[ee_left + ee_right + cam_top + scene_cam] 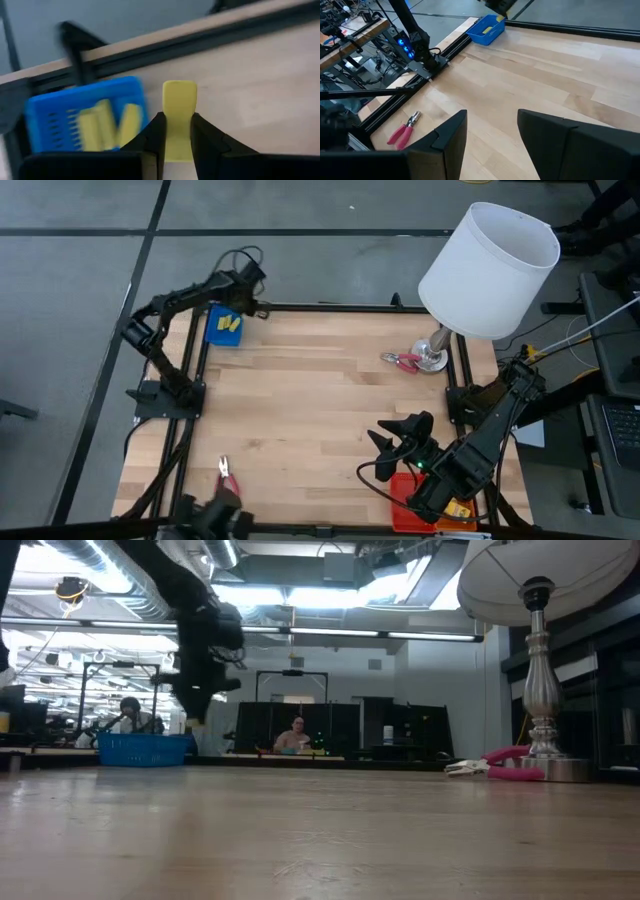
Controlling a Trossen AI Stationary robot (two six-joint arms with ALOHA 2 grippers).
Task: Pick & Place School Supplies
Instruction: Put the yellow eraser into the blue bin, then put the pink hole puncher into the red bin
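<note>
Yellow packet [179, 117] sits clamped in left pincer [175, 137] beside blue tray [82, 120]; right pincer [492, 132] gapes empty.

Left arm reaches to far left corner of table, elbow bent, wrist tilted down; left gripper [243, 302] hangs above table surface, fingers [152, 137] clamped on yellow packet [178, 117]. Right arm folded at near right side, forearm angled toward table centre; right gripper [397, 438] hovers high over table, jaws parted, nothing between them.
</note>
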